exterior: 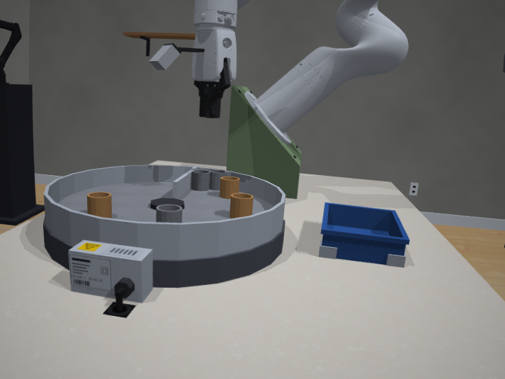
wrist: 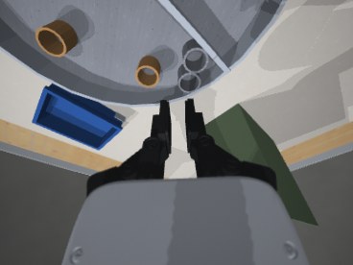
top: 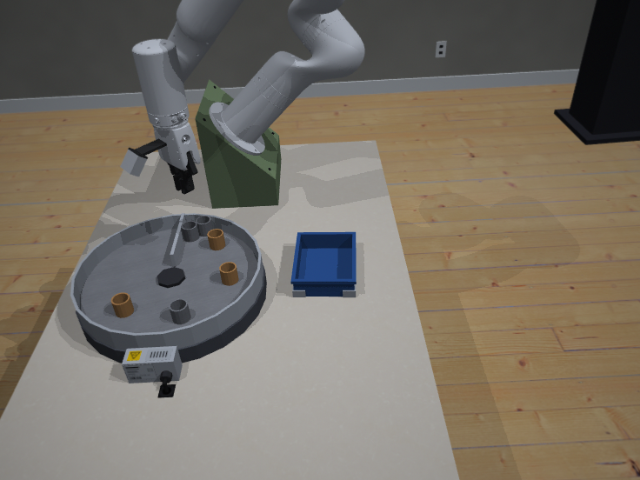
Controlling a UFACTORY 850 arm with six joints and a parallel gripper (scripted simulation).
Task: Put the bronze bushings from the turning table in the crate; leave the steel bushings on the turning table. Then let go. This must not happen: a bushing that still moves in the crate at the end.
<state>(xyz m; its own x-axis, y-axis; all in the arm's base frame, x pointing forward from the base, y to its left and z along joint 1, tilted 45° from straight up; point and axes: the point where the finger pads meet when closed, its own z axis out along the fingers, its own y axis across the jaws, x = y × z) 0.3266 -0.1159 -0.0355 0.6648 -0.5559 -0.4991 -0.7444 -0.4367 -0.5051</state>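
My gripper [top: 183, 189] [exterior: 209, 115] [wrist: 177, 110] hangs above the table behind the turning table [top: 134, 341] [exterior: 204, 238] [wrist: 110, 29]. Its fingers are narrowly apart with nothing between them. A bronze bushing [top: 216, 240] [exterior: 229, 188] [wrist: 152, 62] stands at the back right of the disc, another bronze bushing [top: 229, 275] [exterior: 241, 206] [wrist: 68, 36] at the right, a third bronze bushing [top: 123, 305] [exterior: 99, 205] at the front left. Two steel bushings stand close together by the divider; a third steel bushing [top: 179, 313] [exterior: 169, 215] stands at the front. The blue crate [top: 324, 289] [exterior: 363, 244] [wrist: 79, 117] is empty.
A thin divider [top: 176, 240] [exterior: 182, 185] [wrist: 201, 40] reaches inward from the turning table's back rim. A dark hub [top: 170, 277] [exterior: 167, 204] sits at its centre. A grey box [top: 151, 365] [exterior: 110, 271] stands at its front. The green arm base [top: 243, 180] [exterior: 263, 163] [wrist: 259, 154] stands beside the gripper.
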